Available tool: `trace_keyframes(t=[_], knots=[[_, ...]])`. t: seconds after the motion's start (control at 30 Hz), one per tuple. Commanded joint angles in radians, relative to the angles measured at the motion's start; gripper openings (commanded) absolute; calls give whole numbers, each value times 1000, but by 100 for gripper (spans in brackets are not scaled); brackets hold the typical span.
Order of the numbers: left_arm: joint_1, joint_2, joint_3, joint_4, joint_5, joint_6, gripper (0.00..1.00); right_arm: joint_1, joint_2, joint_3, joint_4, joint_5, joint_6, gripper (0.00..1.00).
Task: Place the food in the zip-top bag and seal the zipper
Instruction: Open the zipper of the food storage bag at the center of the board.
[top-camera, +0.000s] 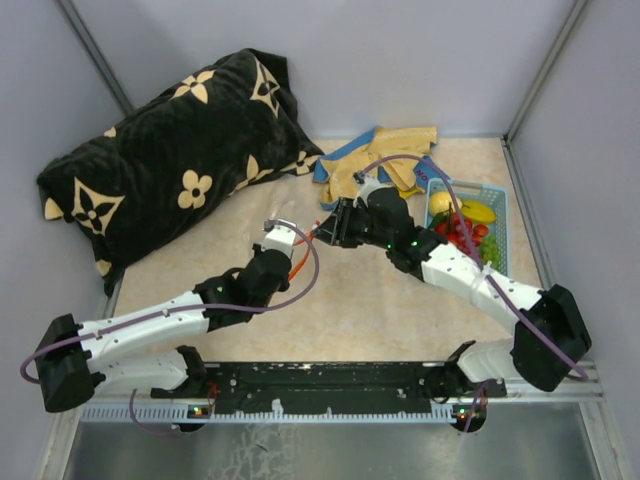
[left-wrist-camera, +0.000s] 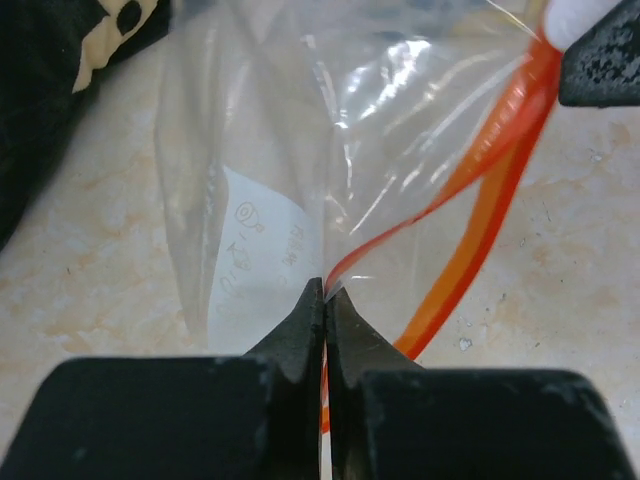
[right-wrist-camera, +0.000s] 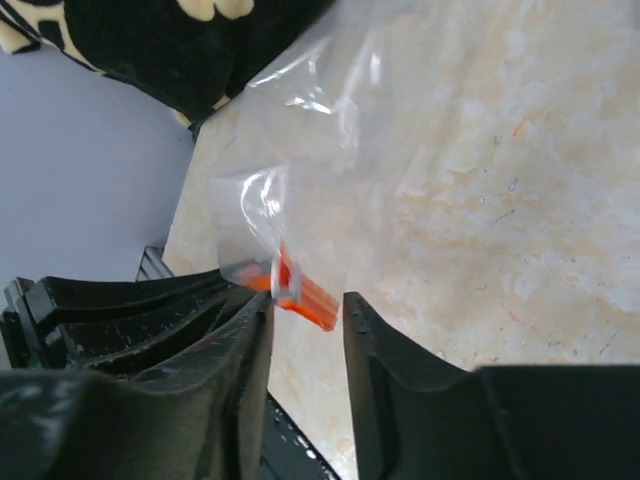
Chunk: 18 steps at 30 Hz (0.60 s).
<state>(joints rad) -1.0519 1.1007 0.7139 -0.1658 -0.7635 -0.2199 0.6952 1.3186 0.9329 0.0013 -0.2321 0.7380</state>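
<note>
The clear zip-top bag (left-wrist-camera: 280, 190) hangs between my two grippers, and no food shows in it. My left gripper (left-wrist-camera: 325, 292) is shut on the bag's edge at its red-orange zipper (left-wrist-camera: 490, 210). My right gripper (right-wrist-camera: 305, 310) is open, and the zipper's end (right-wrist-camera: 305, 292) with its white tip lies between the fingers, close to the left one. In the top view the left gripper (top-camera: 288, 240) and right gripper (top-camera: 330, 228) meet mid-table at the zipper (top-camera: 300, 262). The food (top-camera: 462, 225) lies in the light-blue basket (top-camera: 500, 205) to the right.
A large black patterned pillow (top-camera: 180, 160) fills the back left. A yellow-and-blue cloth (top-camera: 385, 160) lies at the back, beside the basket. Grey walls close in the table on three sides.
</note>
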Motion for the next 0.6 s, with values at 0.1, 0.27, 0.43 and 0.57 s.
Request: trace_keyframes(t=[0.1,0.27,0.43,0.57], knots=[[-5,10,104,-111,12,-98,0,-8,-87,55,-7,64,2,44],[-3,80,243,-276,27,-239,0,-5,-141,-39,99,68,-5,50],[-3,127,341,-328,88,-299,0,29,-129,-104,198,81,-25,54],[-1,151,390,-360,116,-340,0,91,-109,-121,228,193,-58,55]])
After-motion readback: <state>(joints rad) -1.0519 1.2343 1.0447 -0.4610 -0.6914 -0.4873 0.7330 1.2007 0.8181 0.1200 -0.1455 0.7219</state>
